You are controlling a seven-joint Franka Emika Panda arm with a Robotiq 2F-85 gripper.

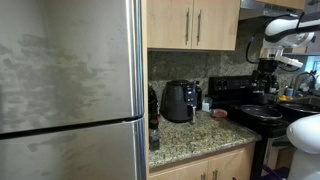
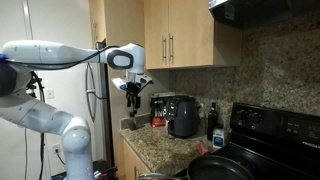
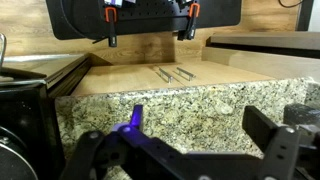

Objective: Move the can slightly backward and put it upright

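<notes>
The can (image 1: 220, 115) is a small pinkish-red shape on the granite counter (image 1: 190, 135), to the right of the black air fryer (image 1: 180, 101); I cannot tell whether it lies or stands. I can pick it out in the exterior view with the arm on the left. My gripper (image 1: 266, 72) hangs in the air well away from the can, above the counter side. In an exterior view it (image 2: 133, 97) hangs in front of the counter. In the wrist view the jaws (image 3: 192, 128) are open and empty, with only granite between them. The can is out of the wrist view.
A steel fridge (image 1: 70, 90) fills one side. A black stove (image 1: 250, 105) with a pan (image 2: 225, 168) stands beside the counter. A small white-and-blue item (image 2: 157, 117) and a dark bottle (image 2: 213, 122) stand near the air fryer (image 2: 183, 116). Wooden cabinets (image 1: 195, 22) hang above.
</notes>
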